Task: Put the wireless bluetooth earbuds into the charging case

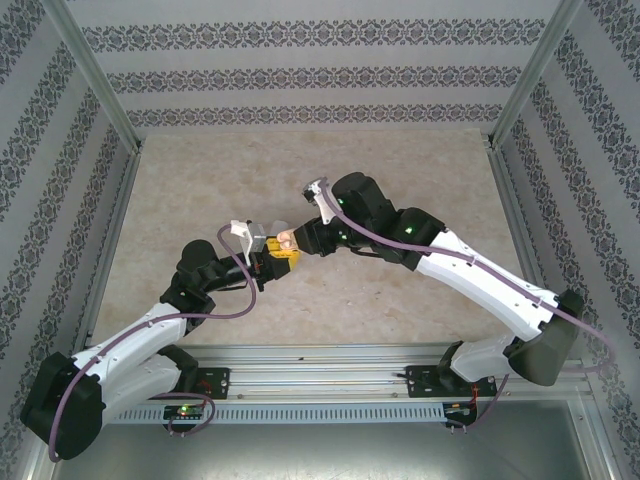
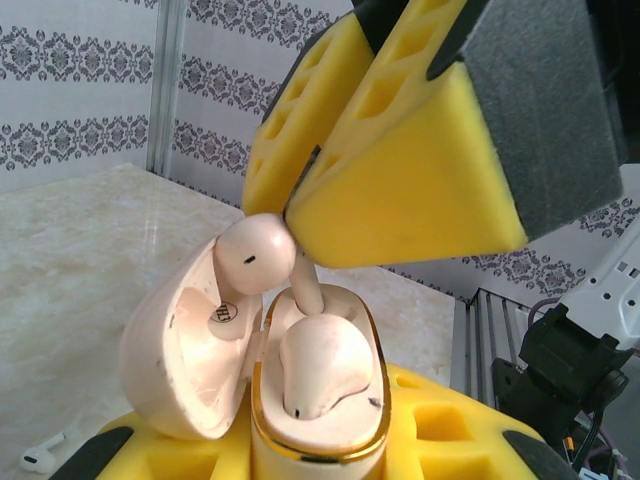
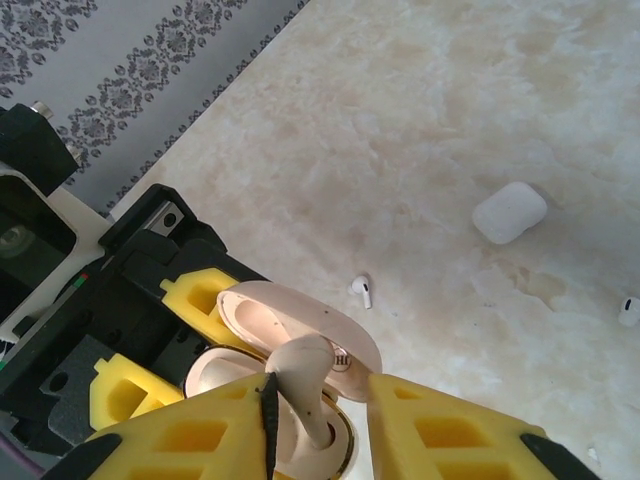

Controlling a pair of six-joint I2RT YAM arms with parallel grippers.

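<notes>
Cream plastic in yellow padded fingers: near the middle of a marbled beige table (image 1: 200,190), the left gripper (image 2: 310,465) is clenched around the base of a cream case (image 2: 160,370). It holds the case upright, the hinged lid swung open toward 9 o'clock in the left wrist view and a gold rim ringing the mouth. From 12 o'clock the right gripper (image 3: 318,385) reaches down over it, its fingers (image 2: 400,200) bracketing a cream earbud (image 2: 255,250). The earbud's rounded head sits just under the fingertips, beside the lid, while its stem points down into the far well of the case. In the right wrist view one finger lies against the earbud's head and a sliver of space shows on the other side, so whether the pincer is truly gripping it cannot be told. What looks to be a second cream earbud (image 2: 320,365) lies seated in the near well. On the bare tabletop a closed white case (image 3: 509,212) rests well apart, at about 2 o'clock from the open one in the right wrist view. A white earbud (image 3: 362,291) lies loose near the cream lid at 1 o'clock, and another white earbud (image 3: 628,311) sits at the 3 o'clock edge of that picture. Patterned grey-and-white wallpaper (image 1: 300,80) lines the walls around the table.
</notes>
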